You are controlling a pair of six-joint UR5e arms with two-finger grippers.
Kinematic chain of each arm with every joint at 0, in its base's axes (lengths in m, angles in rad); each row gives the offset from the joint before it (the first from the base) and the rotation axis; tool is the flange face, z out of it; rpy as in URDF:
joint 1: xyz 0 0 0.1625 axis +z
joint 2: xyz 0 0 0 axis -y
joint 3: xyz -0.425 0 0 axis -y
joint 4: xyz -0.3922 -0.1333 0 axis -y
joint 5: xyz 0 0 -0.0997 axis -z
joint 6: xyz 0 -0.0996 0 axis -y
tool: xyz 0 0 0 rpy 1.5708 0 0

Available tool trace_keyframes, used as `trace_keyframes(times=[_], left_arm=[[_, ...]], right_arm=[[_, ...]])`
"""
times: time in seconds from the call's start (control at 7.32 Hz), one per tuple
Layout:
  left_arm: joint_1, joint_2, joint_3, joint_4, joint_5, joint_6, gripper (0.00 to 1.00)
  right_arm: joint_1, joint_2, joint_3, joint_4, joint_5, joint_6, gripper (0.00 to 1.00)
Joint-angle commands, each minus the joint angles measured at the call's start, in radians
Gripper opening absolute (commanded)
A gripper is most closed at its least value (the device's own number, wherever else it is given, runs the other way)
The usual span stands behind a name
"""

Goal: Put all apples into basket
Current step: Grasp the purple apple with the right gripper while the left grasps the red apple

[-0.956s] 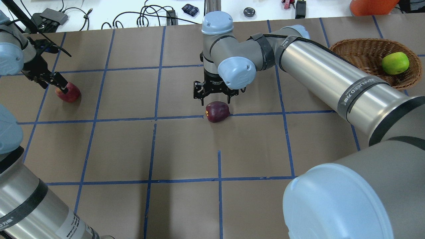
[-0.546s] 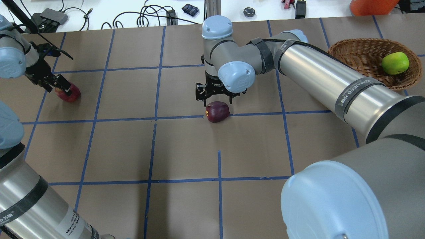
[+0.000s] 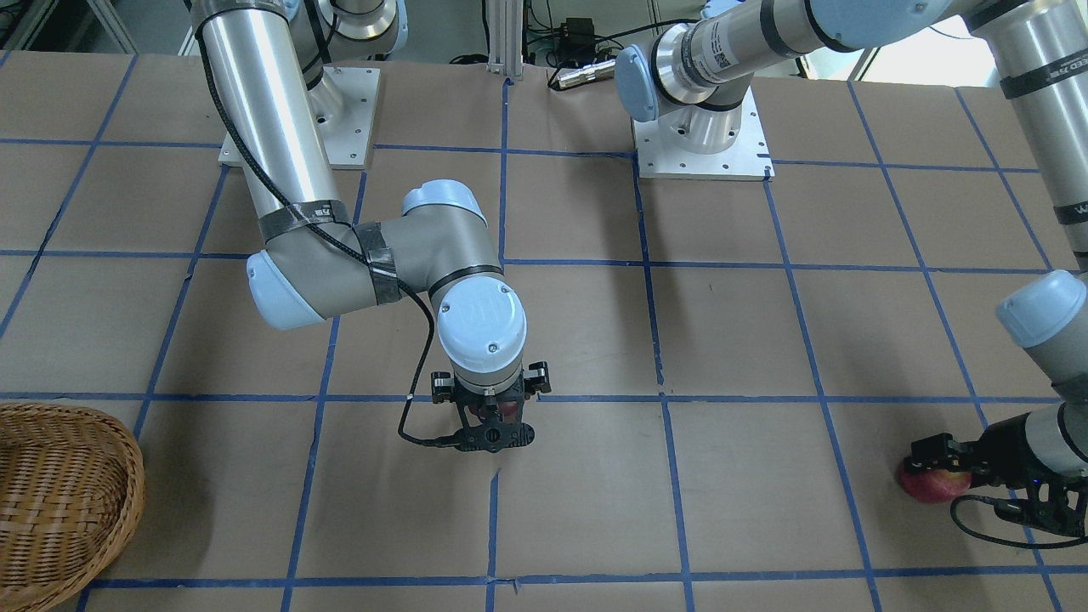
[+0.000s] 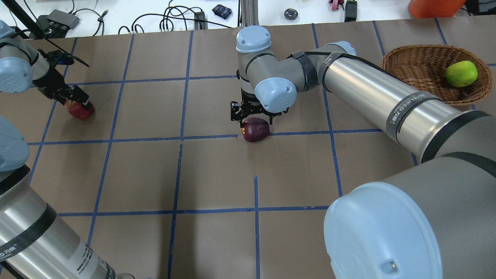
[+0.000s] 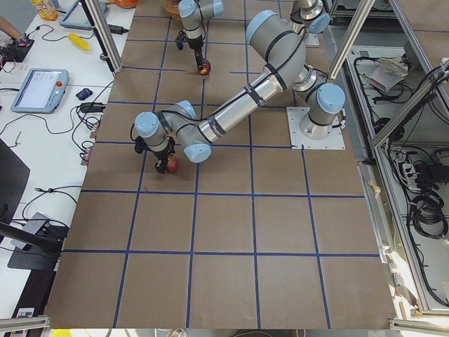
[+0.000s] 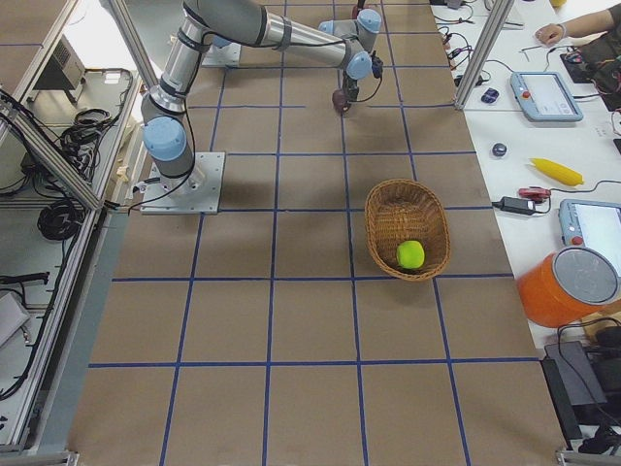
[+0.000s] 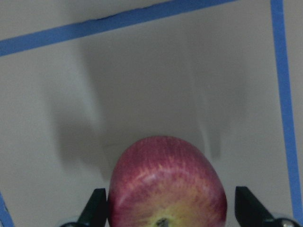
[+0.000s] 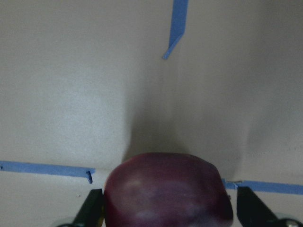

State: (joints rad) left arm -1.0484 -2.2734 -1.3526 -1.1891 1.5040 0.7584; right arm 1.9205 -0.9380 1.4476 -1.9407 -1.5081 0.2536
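Across the whole overhead view a flat table (image 4: pixel 217 174) is lying under matte brown paper, ruled into squares by blue tape. From the lower right, the right arm (image 4: pixel 372 93), a brushed-metal tube with rounded pale-blue joint caps, is stretching toward the middle. The left arm (image 4: pixel 15 73), built the same way, is entering at the left edge.

At the upper right, the shallow round wicker basket (image 4: pixel 422 66) is sitting with its thick braided rim, and the smooth yellow-green apple (image 4: pixel 461 73) is resting inside it against the right wall.

Near the centre, the glossy dark maroon apple (image 4: pixel 255 130) is lying on the paper beside a tape line. The right gripper (image 4: pixel 252 121) is standing over it, its black fingers spread and straddling the fruit; in the right wrist view one finger is at the skin and the other is showing a thin gap, so it is not clamping.

At the upper left, the red apple (image 4: pixel 79 109), streaked with yellow around its stem dimple, is sitting on the table. The left gripper (image 4: pixel 77 101) is bracketing it, spread apart, with a gap beside one finger (image 7: pixel 248 208).
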Motion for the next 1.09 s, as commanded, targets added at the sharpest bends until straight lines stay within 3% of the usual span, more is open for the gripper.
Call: trace_keyframes(times=[0.0,0.14,0.27,0.41,0.68,0.82,0.96], left_arm=[[-0.008,0.012,0.003,0.002,0.002,-0.005,0.24],[-0.042,0.035,-0.002,-0.030,0.004,-0.039,0.24],[-0.083,0.066,-0.002,-0.111,-0.008,-0.147,0.24],[-0.119,0.101,-0.019,-0.151,-0.011,-0.233,0.24],[-0.183,0.179,-0.080,-0.182,-0.103,-0.450,0.24],[-0.227,0.219,-0.135,-0.182,-0.119,-0.564,0.24],[-0.295,0.251,-0.193,-0.172,-0.133,-0.658,0.17]], right_arm=[[0.000,0.002,0.028,-0.026,0.002,0.000,1.00],[0.000,-0.002,0.028,-0.056,0.006,0.004,0.61],[-0.005,-0.005,0.019,-0.055,0.028,-0.005,0.08],[-0.014,-0.005,0.010,-0.057,0.078,-0.007,0.00],[-0.067,-0.047,-0.054,0.009,0.072,-0.008,0.00],[-0.174,-0.080,-0.105,0.075,0.066,-0.026,0.00],[-0.289,-0.116,-0.146,0.144,0.057,-0.115,0.00]])
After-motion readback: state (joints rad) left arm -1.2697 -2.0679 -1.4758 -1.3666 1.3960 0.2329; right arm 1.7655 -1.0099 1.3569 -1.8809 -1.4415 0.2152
